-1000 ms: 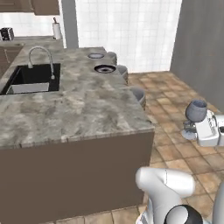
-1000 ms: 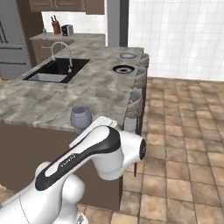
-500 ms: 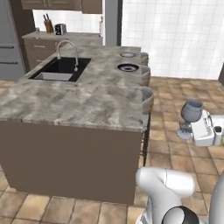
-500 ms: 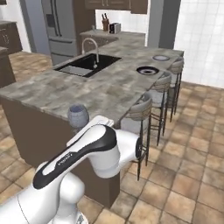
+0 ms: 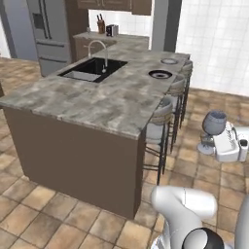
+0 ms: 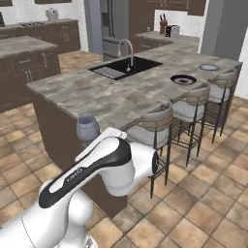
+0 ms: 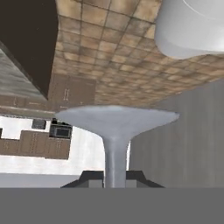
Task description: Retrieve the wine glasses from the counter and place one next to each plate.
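Holding one glass [image 5: 214, 123] by its stem, your gripper [image 7: 114, 177] is clenched, out over the floor beside the island [image 5: 92, 104]; two plates [image 5: 160, 74] sit by three stools [image 5: 156, 127].

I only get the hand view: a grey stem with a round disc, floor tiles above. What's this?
Observer: A wine glass, stem clamped in the gripper; the left base view shows its rounded bowl upright above the floor.
Operator: Where might it go?
Observer: A navy-rimmed plate and a pale plate lie at the island's far end.
Operator: Anything near them?
Observer: Stools line the island's edge beside the plates.
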Available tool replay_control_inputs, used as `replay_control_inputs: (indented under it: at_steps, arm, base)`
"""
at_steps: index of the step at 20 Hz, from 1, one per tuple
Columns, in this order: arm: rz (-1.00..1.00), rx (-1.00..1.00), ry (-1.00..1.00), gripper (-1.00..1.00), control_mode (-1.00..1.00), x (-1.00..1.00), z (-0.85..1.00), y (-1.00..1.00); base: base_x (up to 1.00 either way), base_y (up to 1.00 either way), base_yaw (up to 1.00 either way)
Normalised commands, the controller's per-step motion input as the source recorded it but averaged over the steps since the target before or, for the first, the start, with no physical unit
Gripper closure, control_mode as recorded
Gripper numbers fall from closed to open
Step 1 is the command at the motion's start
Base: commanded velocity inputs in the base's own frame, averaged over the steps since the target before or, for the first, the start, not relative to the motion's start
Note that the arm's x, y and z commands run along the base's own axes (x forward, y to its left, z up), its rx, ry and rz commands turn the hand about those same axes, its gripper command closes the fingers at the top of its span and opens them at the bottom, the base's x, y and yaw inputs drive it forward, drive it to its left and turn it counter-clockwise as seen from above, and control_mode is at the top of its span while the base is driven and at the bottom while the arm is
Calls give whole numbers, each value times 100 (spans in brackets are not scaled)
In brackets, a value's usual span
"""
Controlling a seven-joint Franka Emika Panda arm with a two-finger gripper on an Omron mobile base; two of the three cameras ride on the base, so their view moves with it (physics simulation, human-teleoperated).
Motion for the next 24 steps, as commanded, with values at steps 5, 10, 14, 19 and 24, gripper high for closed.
replay_control_inputs:
  at_steps: [5, 10, 14, 19, 24]
  arm:
    - [0, 0, 0, 100, 100, 0, 0, 0]
    - [0, 0, 0, 100, 100, 0, 0, 0]
    - [0, 0, 0, 100, 100, 0, 0, 0]
    - [0, 0, 0, 100, 100, 0, 0, 0]
    - [0, 0, 0, 100, 100, 0, 0, 0]
  base:
    - [0, -100, 47]
    - [0, -100, 57]
    - [0, -100, 62]
    - [0, -100, 58]
    - [0, -100, 57]
